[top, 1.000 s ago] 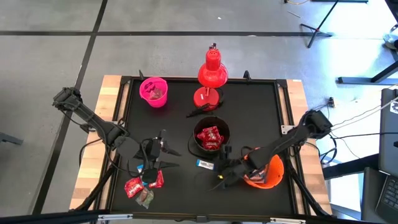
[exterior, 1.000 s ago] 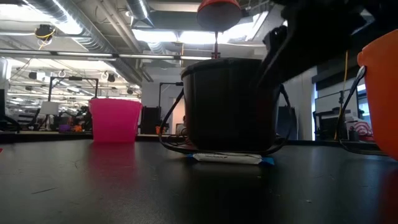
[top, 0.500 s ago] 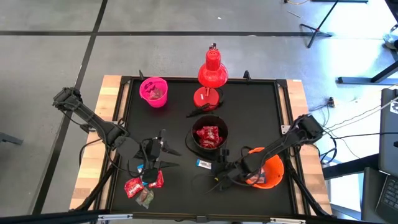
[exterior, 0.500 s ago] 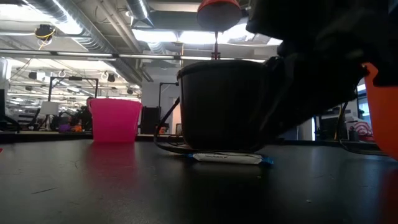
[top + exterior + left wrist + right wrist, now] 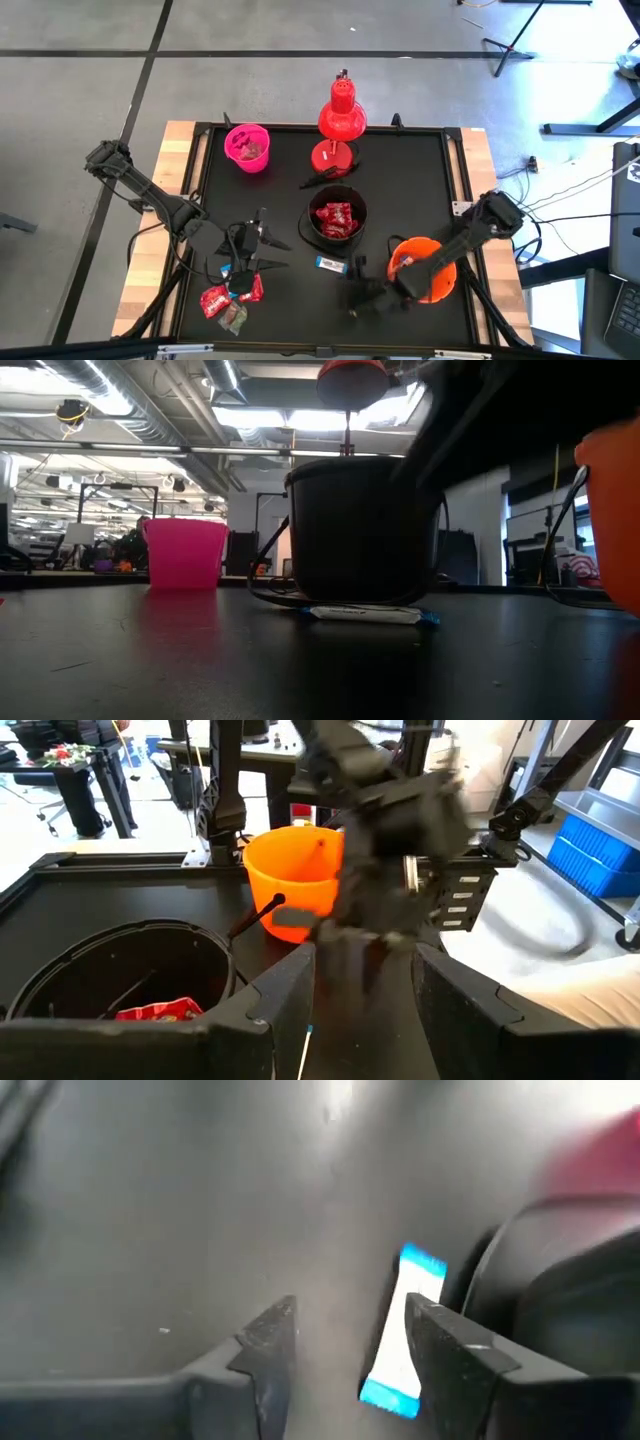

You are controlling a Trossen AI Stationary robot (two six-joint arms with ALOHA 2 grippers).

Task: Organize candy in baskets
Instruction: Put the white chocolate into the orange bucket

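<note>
The right gripper [image 5: 362, 298] is pulling back from beside the black basket [image 5: 338, 222], fingers apart and empty; the white-and-blue candy [image 5: 402, 1330] is lying just beyond its fingertips, still ungrasped; the left gripper [image 5: 243, 268] is waiting, apart, over 1 red pile.

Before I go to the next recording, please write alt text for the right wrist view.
A white-and-blue candy lies flat on the dark table, just past the right gripper, whose two dark fingers are spread apart and hold nothing. The black basket curves beside the candy, which lies close to one finger.
</note>
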